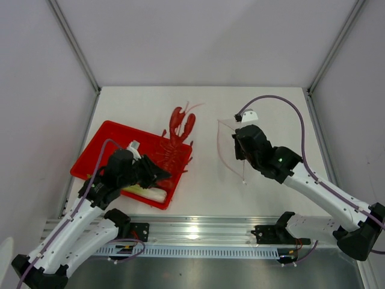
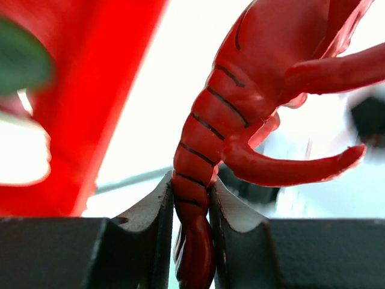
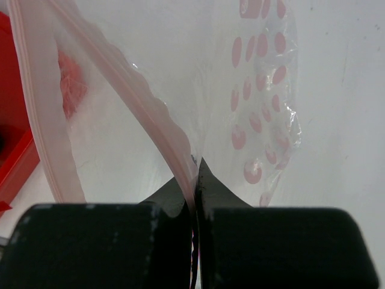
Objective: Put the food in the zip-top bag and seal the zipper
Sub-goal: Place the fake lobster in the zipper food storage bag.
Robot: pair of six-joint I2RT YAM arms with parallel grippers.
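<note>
The red lobster (image 1: 178, 133) is held up with its tail over the red tray's right part and its claws above the table beyond. My left gripper (image 2: 191, 201) is shut on the lobster's (image 2: 252, 78) banded tail, both fingers pressed against it. The white-and-green leek (image 1: 146, 193) lies in the tray under my left wrist. A blurred dark-green fruit (image 2: 18, 60) shows at the upper left of the left wrist view. My right gripper (image 3: 195, 174) is shut on the pink zipper (image 3: 120, 84) edge of the clear zip-top bag (image 3: 246, 90), holding its mouth up off the table at centre right (image 1: 224, 150).
The red tray (image 1: 96, 150) sits at the left of the white table, and its corner (image 3: 12, 162) shows at the left of the right wrist view. White walls enclose the back and sides. A metal rail runs along the near edge.
</note>
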